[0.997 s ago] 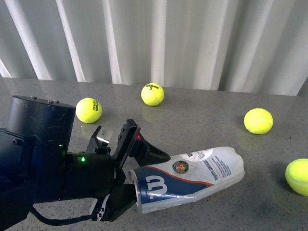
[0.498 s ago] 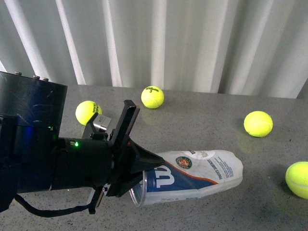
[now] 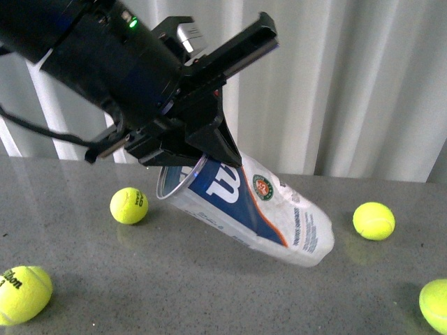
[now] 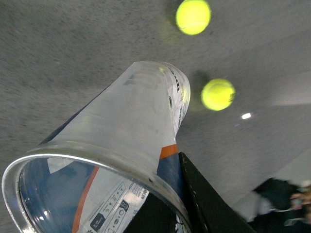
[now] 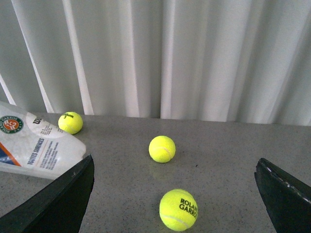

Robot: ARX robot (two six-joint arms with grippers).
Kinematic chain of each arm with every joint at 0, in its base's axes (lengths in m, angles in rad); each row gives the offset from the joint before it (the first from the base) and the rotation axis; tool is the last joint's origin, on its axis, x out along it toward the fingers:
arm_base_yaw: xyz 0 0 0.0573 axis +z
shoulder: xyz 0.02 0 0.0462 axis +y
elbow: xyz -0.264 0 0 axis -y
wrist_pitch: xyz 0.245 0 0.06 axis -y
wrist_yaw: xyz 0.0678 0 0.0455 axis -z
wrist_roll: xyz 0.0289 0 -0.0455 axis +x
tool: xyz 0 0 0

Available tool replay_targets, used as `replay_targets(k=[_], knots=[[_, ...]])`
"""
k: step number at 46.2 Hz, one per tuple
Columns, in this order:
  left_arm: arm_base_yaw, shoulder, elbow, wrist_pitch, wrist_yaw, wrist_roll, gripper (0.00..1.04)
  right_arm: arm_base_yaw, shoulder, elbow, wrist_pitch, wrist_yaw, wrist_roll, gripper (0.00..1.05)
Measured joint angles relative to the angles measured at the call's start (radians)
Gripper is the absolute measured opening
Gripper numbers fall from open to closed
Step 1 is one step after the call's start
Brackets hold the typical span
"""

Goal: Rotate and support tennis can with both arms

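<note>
The tennis can [image 3: 255, 206] is a clear tube with a blue, white and orange "W" label. It is lifted and slanted, open rim up and closed end low, close to the grey table [image 3: 209, 293]. My left gripper [image 3: 209, 159] is shut on the open rim, one finger [image 4: 204, 199] outside the wall and the other inside. The left wrist view looks down along the can [image 4: 131, 121]. My right gripper [image 5: 175, 174] is open and empty, low over the table to the right of the can's closed end [image 5: 34, 150]. It does not show in the front view.
Several loose tennis balls lie on the table: one [image 3: 129, 205] behind the can at the left, one [image 3: 24, 293] front left, one [image 3: 374, 220] right, one [image 3: 436, 303] front right. Two balls [image 5: 162, 148] [image 5: 178, 209] lie between my right fingers. A white curtain [image 3: 335, 84] hangs behind.
My left arm has risen high and swung the can's open end up off the table. The can went from lying flat to a steep slant.
</note>
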Motion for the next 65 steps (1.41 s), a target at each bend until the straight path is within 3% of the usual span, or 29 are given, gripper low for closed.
replay_targets(k=[10, 16, 26, 40, 53, 65], knots=[[-0.051, 0.192, 0.419, -0.417, -0.311, 0.438, 0.04, 0.000, 0.000, 0.000, 0.000, 0.000, 0.000, 0.98], [-0.077, 0.291, 0.553, -0.537, -0.451, 0.609, 0.04, 0.000, 0.000, 0.000, 0.000, 0.000, 0.000, 0.98], [-0.118, 0.385, 0.586, -0.576, -0.515, 0.715, 0.04, 0.000, 0.000, 0.000, 0.000, 0.000, 0.000, 0.98], [-0.140, 0.418, 0.542, -0.513, -0.496, 0.732, 0.04, 0.000, 0.000, 0.000, 0.000, 0.000, 0.000, 0.98], [-0.142, 0.421, 0.557, -0.515, -0.453, 0.703, 0.53, 0.000, 0.000, 0.000, 0.000, 0.000, 0.000, 0.98], [-0.138, 0.404, 0.572, -0.523, -0.441, 0.667, 0.87, 0.000, 0.000, 0.000, 0.000, 0.000, 0.000, 0.98]])
